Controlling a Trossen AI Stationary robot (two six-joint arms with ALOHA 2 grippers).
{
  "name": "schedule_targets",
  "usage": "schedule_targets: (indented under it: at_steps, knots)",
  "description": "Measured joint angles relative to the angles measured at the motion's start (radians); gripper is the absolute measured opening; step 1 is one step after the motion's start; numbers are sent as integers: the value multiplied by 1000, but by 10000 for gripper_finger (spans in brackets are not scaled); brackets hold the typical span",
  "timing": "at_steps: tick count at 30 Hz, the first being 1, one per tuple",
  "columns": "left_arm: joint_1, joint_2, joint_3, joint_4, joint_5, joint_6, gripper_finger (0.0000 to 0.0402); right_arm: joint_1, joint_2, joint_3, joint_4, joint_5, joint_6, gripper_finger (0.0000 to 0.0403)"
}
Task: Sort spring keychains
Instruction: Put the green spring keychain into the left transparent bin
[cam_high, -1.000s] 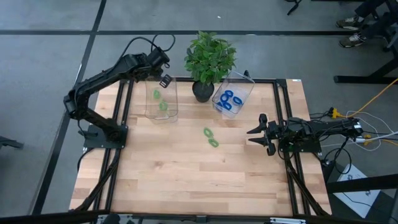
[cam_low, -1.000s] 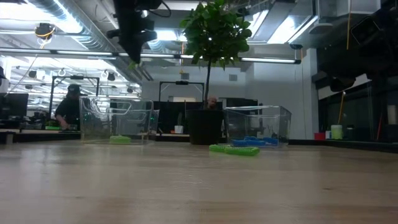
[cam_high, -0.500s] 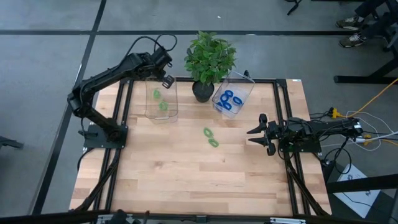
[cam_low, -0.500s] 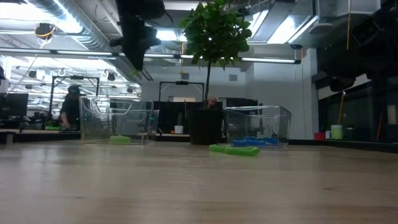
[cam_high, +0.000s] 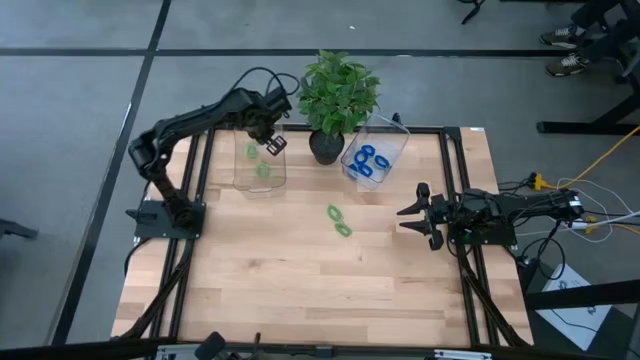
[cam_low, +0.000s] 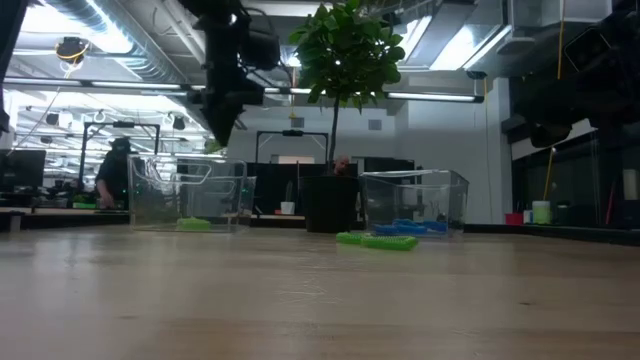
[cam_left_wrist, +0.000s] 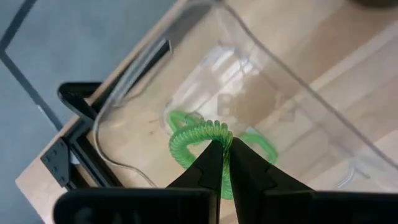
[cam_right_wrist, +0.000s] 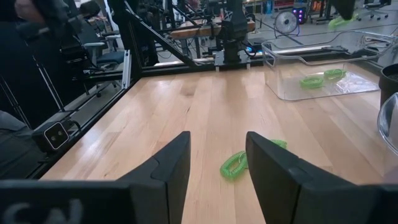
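- Two light green spring keychains (cam_high: 338, 220) lie loose on the bare wood near the middle of the desk (cam_high: 300, 290), just beside each other; judging by how things lie, these are what remains to be sorted.
- Two more green ones (cam_high: 256, 161) sit inside the left clear bin (cam_high: 240, 183) near the desk's far edge.
- One green keychain (cam_left_wrist: 200, 144) is pinched in the left pincer (cam_left_wrist: 220, 155), whose fingers are pressed together on its coil; it hangs over the open top of that bin, not yet dropped.
- Several blue keychains (cam_high: 368, 162) fill the right clear bin (cam_high: 395, 140), by the far edge beside the potted plant (cam_high: 337, 95); no blue one shows loose on the wood, so that colour looks finished.
- Right pincer (cam_high: 406, 217) waits near the desk's right edge, fingers spread and holding nothing, pointed toward the loose pair.
- Overall the sorting seems well past halfway: one drop in hand, two pieces to fetch.
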Motion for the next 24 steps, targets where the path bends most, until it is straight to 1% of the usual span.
schedule_targets:
  at_steps: [6, 11, 15, 24]
  knots:
    - [0, 23, -32, -9, 0, 12, 15, 0, 0, 0, 0, 0, 0, 154]
    - [0, 23, -73, -37, -4, -49, 21, 0, 0, 0, 0, 0, 0, 154]
    - [0, 24, -81, -73, -5, -53, 41, 0, 0, 0, 0, 0, 0, 154]
    - [0, 23, -81, -74, -8, -53, 93, 0, 0, 0, 0, 0, 0, 154]
